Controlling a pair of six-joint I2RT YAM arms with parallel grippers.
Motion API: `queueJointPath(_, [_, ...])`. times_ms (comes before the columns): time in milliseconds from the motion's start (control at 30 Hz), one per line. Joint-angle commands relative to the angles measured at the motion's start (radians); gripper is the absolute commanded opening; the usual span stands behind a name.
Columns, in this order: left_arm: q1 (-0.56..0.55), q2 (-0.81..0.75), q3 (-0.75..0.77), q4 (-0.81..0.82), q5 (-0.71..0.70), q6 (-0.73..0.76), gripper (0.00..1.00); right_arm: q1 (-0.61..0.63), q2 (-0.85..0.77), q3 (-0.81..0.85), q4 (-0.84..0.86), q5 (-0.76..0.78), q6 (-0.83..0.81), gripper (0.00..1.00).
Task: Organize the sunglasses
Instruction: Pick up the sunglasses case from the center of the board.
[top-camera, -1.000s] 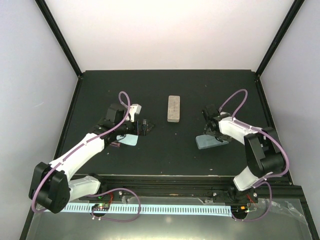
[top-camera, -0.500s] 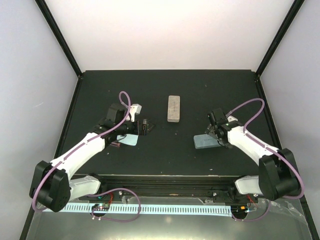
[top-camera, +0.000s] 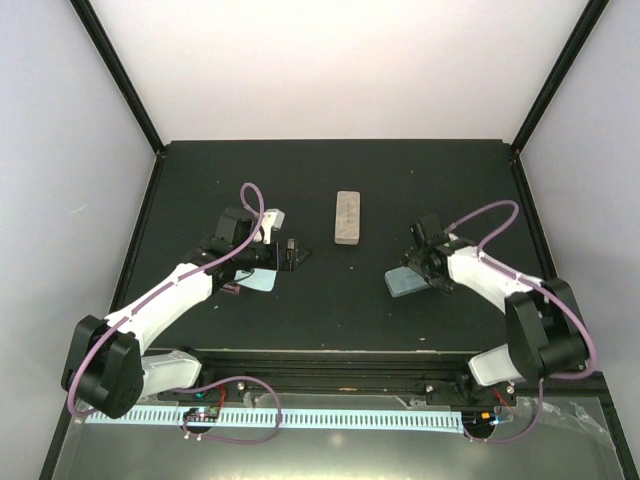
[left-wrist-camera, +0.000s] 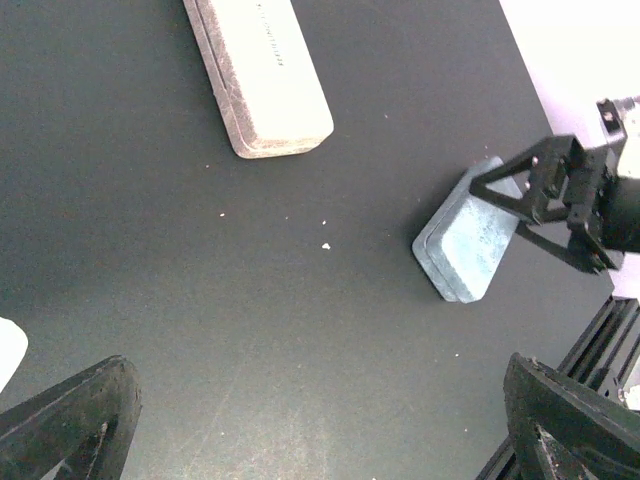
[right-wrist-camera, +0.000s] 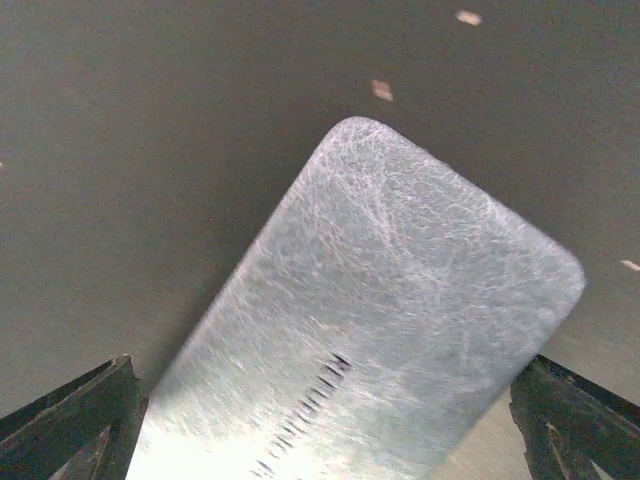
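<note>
A small reddish-pink piece of the wire-framed sunglasses (top-camera: 231, 289) shows beside my left forearm. I cannot make out the black pair on the dark table. My left gripper (top-camera: 290, 253) hovers just right of a light blue cloth (top-camera: 260, 281). In the left wrist view it (left-wrist-camera: 330, 420) is wide open, with only bare table between its fingers. My right gripper (top-camera: 422, 266) is at the right end of the blue-grey case (top-camera: 403, 283). In the right wrist view its fingers (right-wrist-camera: 70, 425) stand wide apart on either side of the case (right-wrist-camera: 380, 320).
The beige-grey case (top-camera: 347, 217) lies closed at mid-table and also shows in the left wrist view (left-wrist-camera: 260, 70). The blue-grey case (left-wrist-camera: 468, 242) and the right gripper (left-wrist-camera: 565, 195) show there too. The white piece (top-camera: 273, 217) on my left wrist is its camera mount. Black rails edge the table.
My right gripper has moved a little to the left, and the blue-grey case has slid left with it. The right arm's elbow has swung. My left arm has barely moved.
</note>
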Motion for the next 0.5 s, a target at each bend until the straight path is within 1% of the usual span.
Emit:
queueJointPath(0, [-0.007, -0.007, 0.032, -0.006, 0.010, 0.007, 0.99, 0.004, 0.118, 0.112, 0.100, -0.043, -0.167, 1.00])
queueJointPath(100, [-0.007, -0.005, 0.035, -0.010, 0.007, 0.007, 0.99, 0.004, 0.207, 0.195, 0.111, -0.088, -0.294, 1.00])
queueJointPath(167, [-0.007, -0.002, 0.035, -0.011, 0.004, 0.004, 0.99, 0.005, 0.244, 0.222, 0.123, -0.125, -0.359, 0.99])
queueJointPath(300, [-0.007, 0.009, 0.034, -0.011, 0.001, 0.001, 0.99, 0.014, 0.252, 0.219, 0.159, -0.193, -0.455, 0.95])
queueJointPath(400, [-0.006, 0.019, 0.034, -0.001, 0.006, -0.005, 0.99, 0.046, 0.251, 0.221, 0.123, -0.181, -0.499, 0.87])
queueJointPath(467, [-0.008, 0.027, 0.034, 0.004, 0.012, -0.009, 0.99, 0.070, 0.250, 0.216, 0.089, -0.145, -0.509, 0.86])
